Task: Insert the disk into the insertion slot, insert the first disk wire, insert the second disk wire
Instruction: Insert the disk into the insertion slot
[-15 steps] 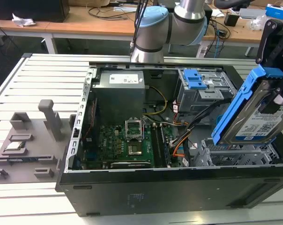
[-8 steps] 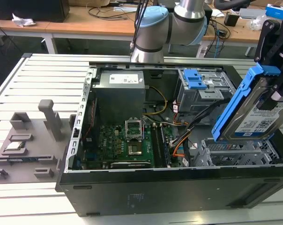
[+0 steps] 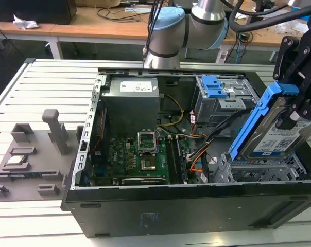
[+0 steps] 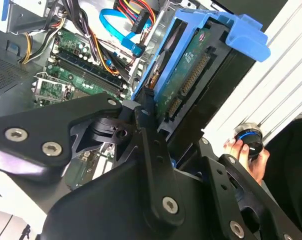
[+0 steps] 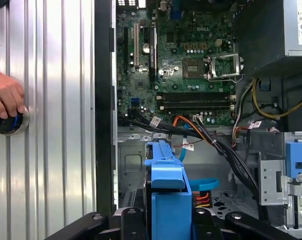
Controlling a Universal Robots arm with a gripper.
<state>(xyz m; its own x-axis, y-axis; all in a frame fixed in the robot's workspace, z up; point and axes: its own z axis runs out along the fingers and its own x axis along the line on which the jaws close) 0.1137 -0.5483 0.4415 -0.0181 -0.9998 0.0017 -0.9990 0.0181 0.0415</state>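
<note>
Now | gripper (image 3: 295, 109) clamped on disk (image 3: 275, 140) | long axis steeply tilted above insertion slot (image 3: 258, 171)

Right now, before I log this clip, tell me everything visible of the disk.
The disk is a flat silver drive with a white label, framed in a bright blue plastic carrier. The second wrist view shows its green circuit-board underside and connectors. The jaws of the gripper clamp it. It is steeply tilted, with its lower end at the insertion slot on the exterior view's right; whether they touch cannot be told.
</note>
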